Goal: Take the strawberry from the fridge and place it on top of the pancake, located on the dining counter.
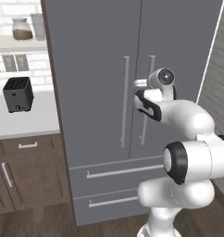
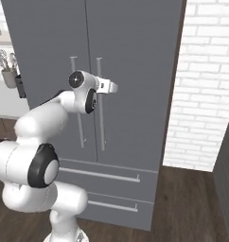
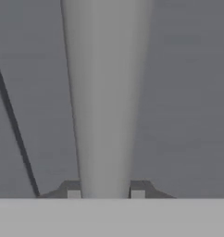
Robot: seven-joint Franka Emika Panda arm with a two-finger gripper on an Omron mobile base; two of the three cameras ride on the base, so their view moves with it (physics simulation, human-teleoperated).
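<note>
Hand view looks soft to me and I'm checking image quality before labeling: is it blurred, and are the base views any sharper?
Hand view: the fridge handle between the end effector fingertips is smeared, edges soft. Left base view: crisp fridge, toaster sharp. Right base view: crisp brick wall, even light, no glare.

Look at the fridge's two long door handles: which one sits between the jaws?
The right door's handle, just right of the centre seam. In the hand view it runs up between the two fingertips; the left door's handle stands apart, untouched.

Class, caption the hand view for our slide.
Gripper closed around the fridge door's silver bar handle.
</note>
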